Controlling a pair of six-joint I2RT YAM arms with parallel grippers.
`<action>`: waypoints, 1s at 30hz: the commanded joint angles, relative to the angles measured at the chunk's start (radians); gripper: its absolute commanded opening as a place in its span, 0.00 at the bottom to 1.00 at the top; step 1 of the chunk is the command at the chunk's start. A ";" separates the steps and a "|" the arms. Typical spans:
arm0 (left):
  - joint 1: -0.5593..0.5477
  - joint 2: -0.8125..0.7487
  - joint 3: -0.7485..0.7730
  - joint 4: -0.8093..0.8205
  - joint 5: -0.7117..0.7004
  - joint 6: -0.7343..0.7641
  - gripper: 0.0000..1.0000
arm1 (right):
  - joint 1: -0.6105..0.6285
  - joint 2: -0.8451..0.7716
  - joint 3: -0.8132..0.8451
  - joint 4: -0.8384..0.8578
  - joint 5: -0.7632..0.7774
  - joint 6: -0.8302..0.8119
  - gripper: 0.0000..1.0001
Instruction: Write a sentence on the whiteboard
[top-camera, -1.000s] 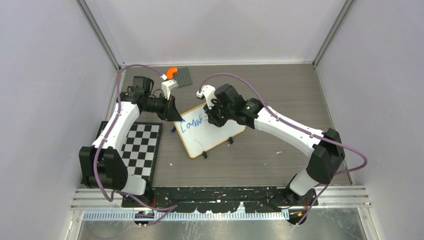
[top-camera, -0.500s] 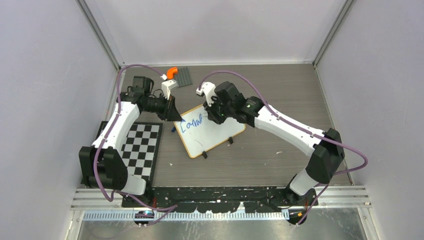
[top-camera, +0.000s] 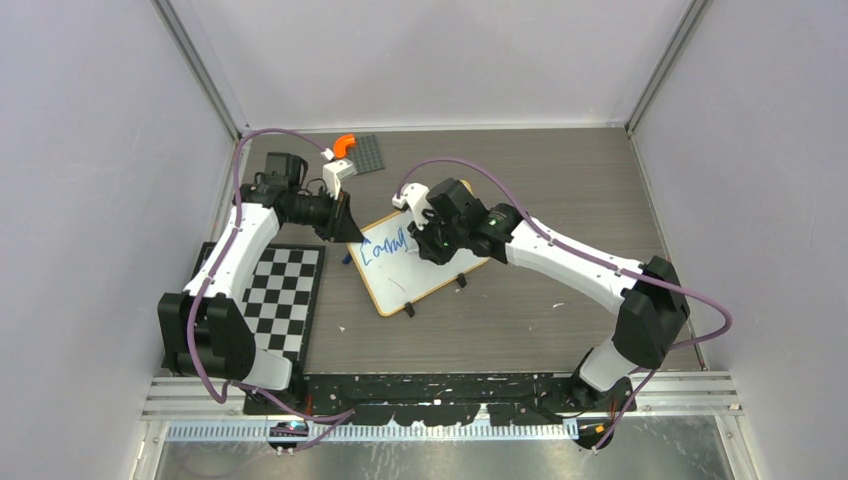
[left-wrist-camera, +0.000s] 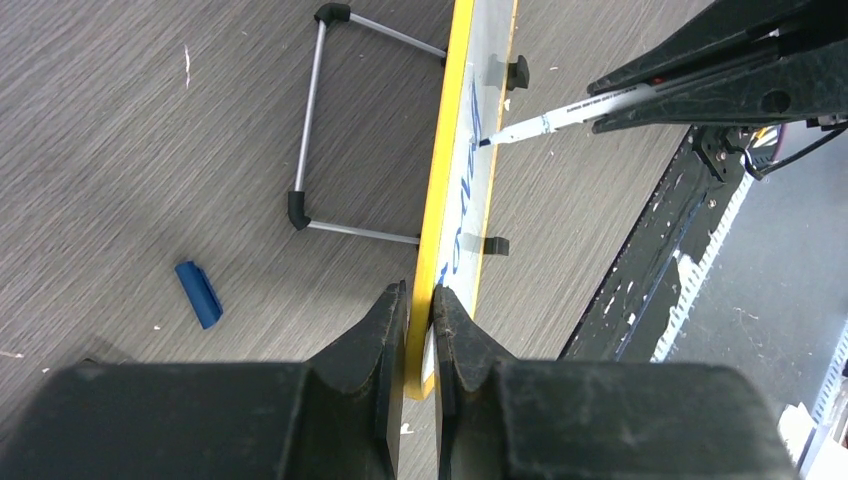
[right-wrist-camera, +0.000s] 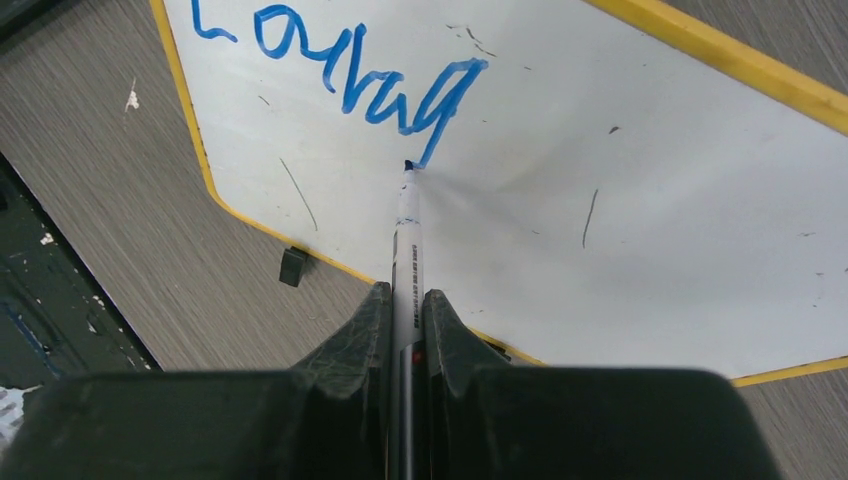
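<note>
The whiteboard (top-camera: 440, 275) stands tilted at mid-table, its yellow rim (left-wrist-camera: 437, 190) edge-on in the left wrist view. My left gripper (left-wrist-camera: 420, 295) is shut on the board's far-left corner (top-camera: 352, 232). My right gripper (right-wrist-camera: 405, 295) is shut on a white marker (right-wrist-camera: 407, 235) and hovers over the board's upper middle (top-camera: 425, 240). The marker's blue tip (right-wrist-camera: 408, 165) touches the board at the foot of the last letter's tail. The sentence (right-wrist-camera: 340, 70) is one slanted blue word fragment, roughly "Courag" (top-camera: 385, 246). The rest of the board is blank.
A black-and-white checkerboard mat (top-camera: 280, 290) lies left of the board. A dark grey studded plate (top-camera: 368, 152) with an orange piece (top-camera: 344, 145) sits at the back. A blue marker cap (left-wrist-camera: 198, 293) and the board's wire stand (left-wrist-camera: 310, 130) lie behind it.
My right gripper has slid the marker toward the near-left of the board, pulling the last letter's tail down. The left arm and the board have stayed put.
</note>
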 joint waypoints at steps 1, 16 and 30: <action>-0.004 -0.020 0.022 -0.011 -0.007 0.012 0.00 | 0.031 0.007 0.053 0.042 0.004 0.015 0.00; -0.004 -0.031 0.024 -0.019 0.004 0.014 0.00 | -0.029 -0.068 0.065 0.019 0.023 0.002 0.00; -0.004 -0.028 0.024 -0.020 -0.002 0.018 0.00 | -0.032 -0.025 0.071 0.039 0.024 -0.003 0.00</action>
